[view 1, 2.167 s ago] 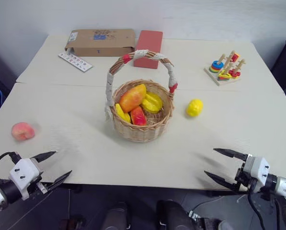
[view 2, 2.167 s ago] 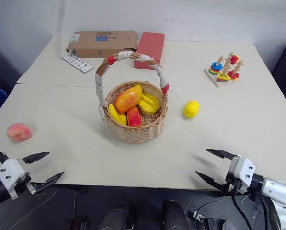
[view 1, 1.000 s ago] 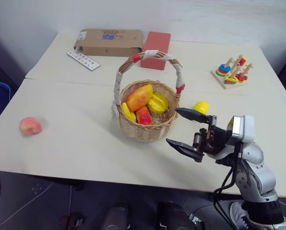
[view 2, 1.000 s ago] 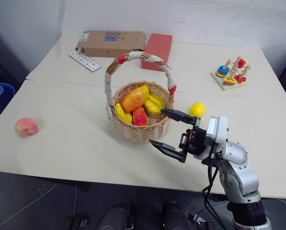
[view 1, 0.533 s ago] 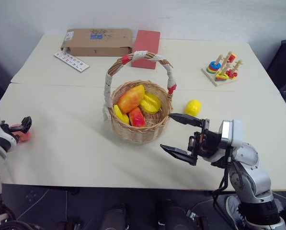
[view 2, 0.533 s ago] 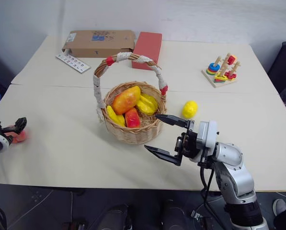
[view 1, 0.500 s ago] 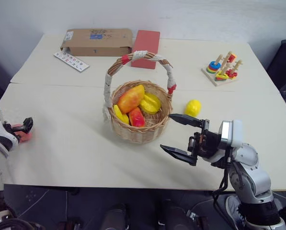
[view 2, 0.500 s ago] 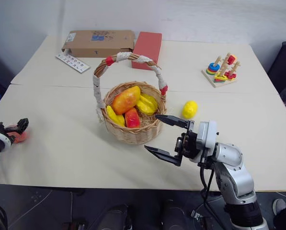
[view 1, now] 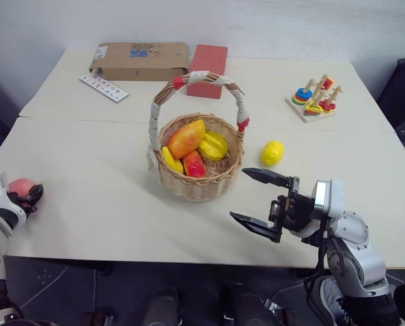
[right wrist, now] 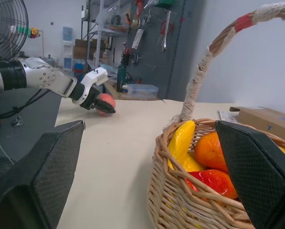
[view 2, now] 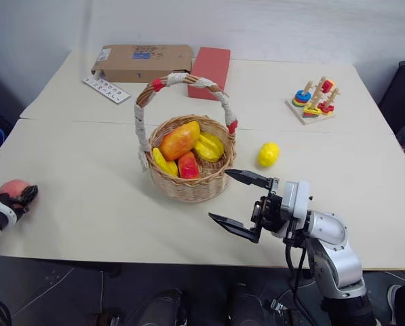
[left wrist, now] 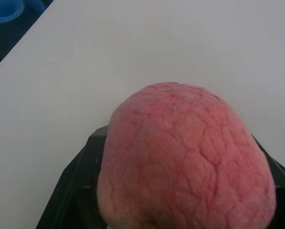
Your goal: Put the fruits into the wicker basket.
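At the table's far left edge, my left gripper [view 1: 31,195] is shut on the pink-red peach [view 1: 19,185]. The left wrist view shows the peach [left wrist: 185,157] up close between the black fingers [left wrist: 73,191]. The yellow lemon [view 1: 273,152] lies on the table to the right of the wicker basket [view 1: 197,187], which holds several fruits under its cloth-wrapped handle. My right gripper [view 1: 239,193] hangs open in front of the basket and lemon, pointing left, with nothing between its fingers. In the right wrist view the basket [right wrist: 180,191] is near and the left gripper [right wrist: 103,107] with the peach [right wrist: 105,101] is far off.
At the back of the table lie a brown cardboard box [view 1: 140,60], a red block [view 1: 209,69] and a printed card strip [view 1: 104,87]. A colourful ring-stacking toy [view 1: 314,98] stands at the back right. Bare tabletop runs between the peach and the basket.
My left arm came up to the table's left edge and its fingers closed on the peach. My right gripper rose and stays open. The view shifted a little.
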Available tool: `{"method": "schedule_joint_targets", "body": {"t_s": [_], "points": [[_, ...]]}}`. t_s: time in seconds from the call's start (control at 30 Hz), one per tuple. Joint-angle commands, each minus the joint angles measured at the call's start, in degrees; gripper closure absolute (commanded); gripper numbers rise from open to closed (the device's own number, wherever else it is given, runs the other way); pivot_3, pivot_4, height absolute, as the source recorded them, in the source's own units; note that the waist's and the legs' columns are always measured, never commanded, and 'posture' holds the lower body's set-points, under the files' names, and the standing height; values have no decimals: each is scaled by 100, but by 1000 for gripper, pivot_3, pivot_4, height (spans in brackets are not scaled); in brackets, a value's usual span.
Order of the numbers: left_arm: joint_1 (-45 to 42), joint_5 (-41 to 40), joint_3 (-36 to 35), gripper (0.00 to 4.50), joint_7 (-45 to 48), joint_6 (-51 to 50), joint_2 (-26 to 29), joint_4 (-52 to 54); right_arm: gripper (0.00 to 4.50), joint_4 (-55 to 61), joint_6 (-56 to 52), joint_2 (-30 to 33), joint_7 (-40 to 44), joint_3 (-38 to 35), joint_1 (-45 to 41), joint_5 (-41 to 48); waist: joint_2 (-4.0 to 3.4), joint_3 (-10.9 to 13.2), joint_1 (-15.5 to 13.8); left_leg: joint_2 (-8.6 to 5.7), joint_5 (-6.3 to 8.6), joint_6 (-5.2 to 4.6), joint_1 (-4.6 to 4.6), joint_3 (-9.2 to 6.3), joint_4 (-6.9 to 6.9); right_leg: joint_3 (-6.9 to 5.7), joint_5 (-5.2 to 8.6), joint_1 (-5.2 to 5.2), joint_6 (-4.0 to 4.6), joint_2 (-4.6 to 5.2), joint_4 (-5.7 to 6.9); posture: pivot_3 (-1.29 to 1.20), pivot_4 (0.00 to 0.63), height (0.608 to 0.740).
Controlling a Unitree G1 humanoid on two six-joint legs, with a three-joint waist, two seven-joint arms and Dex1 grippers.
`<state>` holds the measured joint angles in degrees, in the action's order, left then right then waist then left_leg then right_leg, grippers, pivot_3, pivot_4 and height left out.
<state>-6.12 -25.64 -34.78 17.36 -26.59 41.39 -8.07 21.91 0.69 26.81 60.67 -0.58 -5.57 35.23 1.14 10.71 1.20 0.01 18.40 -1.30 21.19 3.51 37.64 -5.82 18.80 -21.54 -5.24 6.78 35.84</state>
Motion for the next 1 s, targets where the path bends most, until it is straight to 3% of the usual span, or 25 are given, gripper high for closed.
{"method": "schedule_joint_targets", "body": {"t_s": [0.03,0.13,0.23,0.37,0.53,0.63,0.83,1.0], "points": [[568,-963,-19,1854,1869,584,151,2044,0,-145,294,216,75,-522,260,-37,-1,0,-42,0,0,0,0,-1,0,0,0,0,1,1,-1,0,150,740],[1098,-830,777,1854,2790,573,604,3119,0,-336,460,346,20,-919,560,-109,-15,6,-92,-7,5,-6,0,-1,-1,3,-2,5,9,11,-12,0,150,740],[532,-864,2025,1854,3126,202,905,3890,0,-639,738,390,17,-1176,902,-326,-51,22,-133,-12,2,-12,-2,-1,-5,2,-2,11,10,12,-22,0,150,740],[-1237,-391,3293,1854,2373,-537,281,3551,0,-617,936,269,-225,-1258,1020,-471,-66,31,-225,-13,-20,-9,2,-2,4,0,-5,12,5,4,-10,0,150,740],[-2595,73,4267,1854,1985,-1236,-400,3154,0,-333,944,159,-530,-1130,1179,-562,-67,31,-144,2,-34,3,-3,16,4,5,-8,10,-1,-24,17,0,150,740],[-2983,411,4509,1854,1850,-1340,-582,2884,0,-106,877,73,-779,-1079,1286,-617,-66,32,-128,4,-36,3,5,14,8,4,-8,5,-1,-30,15,0,150,740],[-3144,644,4451,41,1722,-1091,-983,2446,0,234,810,6,-1148,-1074,1566,-717,-66,32,-177,3,-36,1,7,8,21,3,-8,9,-1,-28,14,0,150,740],[-3057,-292,3695,41,2501,-1065,-940,2713,0,429,695,65,-1373,-1405,2067,-564,-66,32,-231,5,-33,0,10,4,27,2,-8,9,-1,-26,12,0,150,740]]}}
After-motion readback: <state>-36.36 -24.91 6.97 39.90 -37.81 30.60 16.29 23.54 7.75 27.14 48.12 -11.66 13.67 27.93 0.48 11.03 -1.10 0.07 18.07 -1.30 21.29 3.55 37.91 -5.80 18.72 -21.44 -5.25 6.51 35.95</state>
